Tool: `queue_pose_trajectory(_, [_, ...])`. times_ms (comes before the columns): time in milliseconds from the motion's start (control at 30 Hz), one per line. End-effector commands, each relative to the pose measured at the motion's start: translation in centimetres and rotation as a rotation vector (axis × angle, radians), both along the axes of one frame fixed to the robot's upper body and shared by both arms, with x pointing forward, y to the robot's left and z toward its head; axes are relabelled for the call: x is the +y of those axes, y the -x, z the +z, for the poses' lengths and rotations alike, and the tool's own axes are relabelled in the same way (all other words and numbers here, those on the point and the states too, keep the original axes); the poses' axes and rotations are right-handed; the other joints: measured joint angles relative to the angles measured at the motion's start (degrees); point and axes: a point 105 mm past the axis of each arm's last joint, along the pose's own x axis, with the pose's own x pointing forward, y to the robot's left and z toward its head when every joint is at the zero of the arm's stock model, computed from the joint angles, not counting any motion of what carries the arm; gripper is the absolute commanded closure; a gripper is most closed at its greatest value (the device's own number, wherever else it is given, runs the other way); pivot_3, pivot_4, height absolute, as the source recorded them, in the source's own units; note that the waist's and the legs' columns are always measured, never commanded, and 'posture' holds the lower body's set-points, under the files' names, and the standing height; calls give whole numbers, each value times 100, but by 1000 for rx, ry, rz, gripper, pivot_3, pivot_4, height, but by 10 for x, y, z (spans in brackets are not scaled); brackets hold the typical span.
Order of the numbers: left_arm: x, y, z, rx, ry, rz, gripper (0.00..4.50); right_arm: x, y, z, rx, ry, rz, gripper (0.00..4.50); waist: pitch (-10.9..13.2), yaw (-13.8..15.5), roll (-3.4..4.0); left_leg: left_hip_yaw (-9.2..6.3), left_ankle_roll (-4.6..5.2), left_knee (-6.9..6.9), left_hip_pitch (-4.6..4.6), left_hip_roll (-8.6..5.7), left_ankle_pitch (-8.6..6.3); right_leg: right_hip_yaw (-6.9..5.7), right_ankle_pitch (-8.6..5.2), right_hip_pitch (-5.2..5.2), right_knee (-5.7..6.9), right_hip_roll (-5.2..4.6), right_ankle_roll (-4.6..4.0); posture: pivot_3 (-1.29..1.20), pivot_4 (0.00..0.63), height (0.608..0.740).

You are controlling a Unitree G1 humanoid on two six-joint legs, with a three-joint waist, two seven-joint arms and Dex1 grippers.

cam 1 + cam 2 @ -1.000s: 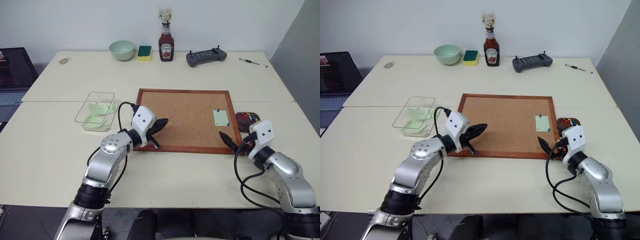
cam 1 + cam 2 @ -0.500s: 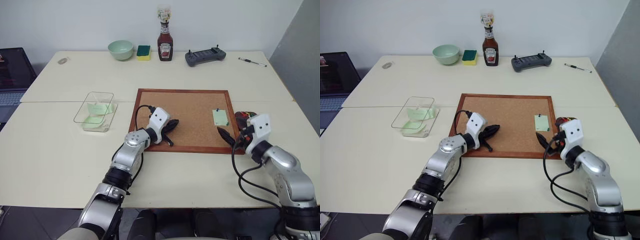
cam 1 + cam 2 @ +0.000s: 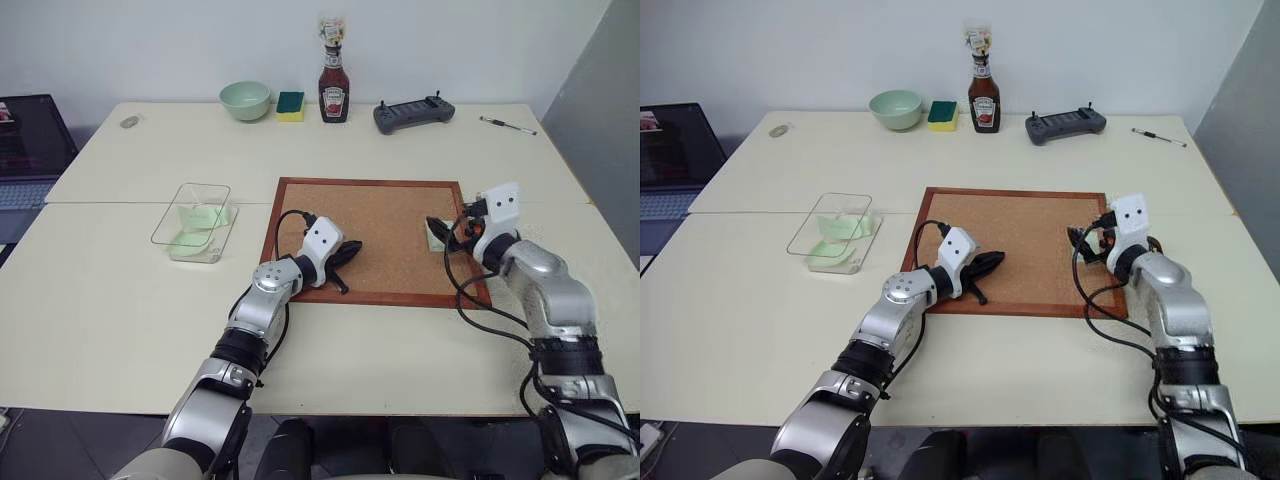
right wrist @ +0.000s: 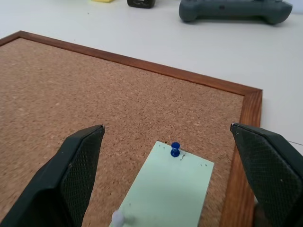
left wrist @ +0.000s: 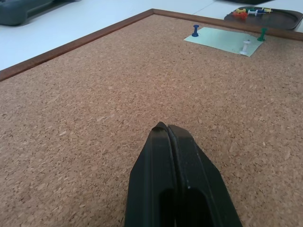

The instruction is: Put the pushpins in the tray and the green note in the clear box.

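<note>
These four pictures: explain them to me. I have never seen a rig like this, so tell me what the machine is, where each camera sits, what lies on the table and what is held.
It is a two-armed humanoid robot. Two pictures come from its head, looking down over the table; the other two come from a camera on each wrist, looking along that gripper's black fingers.

On the table lies a corkboard with a green note pinned to it by pushpins: blue, white and green. Beside the board sits a dark tray that already holds some pins. A clear box stands to the left.

The left gripper is shut and rests over the board, holding nothing. The right gripper is wide open, its fingers either side of the note.
</note>
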Motion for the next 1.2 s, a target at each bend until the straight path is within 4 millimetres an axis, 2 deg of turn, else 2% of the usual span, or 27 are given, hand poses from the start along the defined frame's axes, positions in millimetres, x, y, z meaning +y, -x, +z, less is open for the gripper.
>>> queue_pose_trajectory(33, [-5,5,-9,19,-23,-17,4483,6,-17,4,-32,10,-2,0,0,-2,0,-1,0,0,-2,0,0,-1,0,0,-1,0,0,0,150,740])
queue_pose_trajectory(200, [-6,5,-8,17,-21,-16,4483,4,-29,0,-22,-11,-40,0,-1,1,1,0,-1,1,-1,-2,1,0,1,-1,0,-2,-1,0,150,740])
queue_pose_trajectory(333, [-5,5,-8,16,-24,-13,4500,2,-32,-3,-20,-5,-48,653,-1,0,2,1,-1,1,-2,-4,1,1,1,-1,0,-4,-1,0,150,740])
queue_pose_trajectory(633, [-5,6,-9,16,-30,-15,4500,-7,-32,-5,-17,32,-65,2551,-2,-5,3,0,-1,1,-2,-3,1,0,1,-2,0,-4,-1,0,150,740])
queue_pose_trajectory(933, [-6,5,-9,15,-35,-19,4500,-4,-30,0,-28,37,-24,4288,-2,-8,3,1,-1,1,-2,-4,1,1,1,-1,0,-4,-1,0,150,740])
queue_pose_trajectory(967, [-6,5,-9,16,-36,-19,4500,-4,-30,1,-29,33,-20,4397,-2,-8,3,0,-1,0,-2,-4,1,1,1,-1,0,-4,-1,0,150,740])
queue_pose_trajectory(1200, [-7,5,-11,20,-47,-21,4500,-1,-29,9,-53,21,-4,4397,-2,-8,3,0,-1,0,-2,-3,1,0,1,-1,0,-4,-1,0,150,740])
